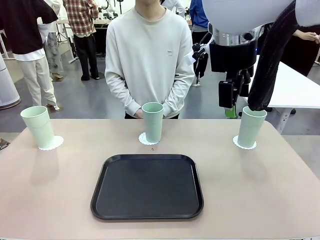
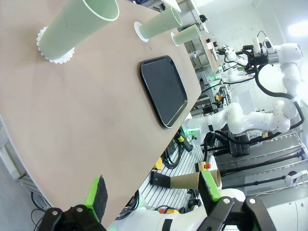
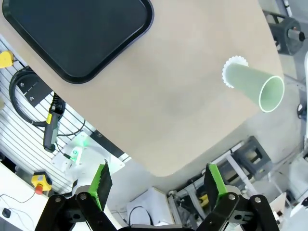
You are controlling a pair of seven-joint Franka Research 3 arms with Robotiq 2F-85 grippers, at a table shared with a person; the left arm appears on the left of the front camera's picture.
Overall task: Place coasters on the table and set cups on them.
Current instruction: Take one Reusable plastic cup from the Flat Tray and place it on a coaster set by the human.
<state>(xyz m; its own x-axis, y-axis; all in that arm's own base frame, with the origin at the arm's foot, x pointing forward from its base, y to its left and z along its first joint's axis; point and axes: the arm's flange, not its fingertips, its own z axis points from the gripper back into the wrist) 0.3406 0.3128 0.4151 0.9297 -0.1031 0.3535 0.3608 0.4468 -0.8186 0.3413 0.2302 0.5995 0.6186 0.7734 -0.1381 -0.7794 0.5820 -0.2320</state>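
Three cups stand upright on the counter (image 1: 60, 200), each on its own coaster: left cup (image 1: 38, 127) on left coaster (image 1: 54, 144); middle cup (image 1: 152, 121) by the person's hands; black tray (image 1: 147, 186) nearer; right cup (image 1: 250, 126) on right coaster (image 1: 239, 144); left tool (image 2: 153, 192) and right tool (image 3: 158, 185) released, grasping nothing.

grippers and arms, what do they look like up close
Both grippers, left and right, have black linked fingers tipped with bright green pads. The arms are glossy white with rounded shells; a black cable sleeve runs along the right arm.
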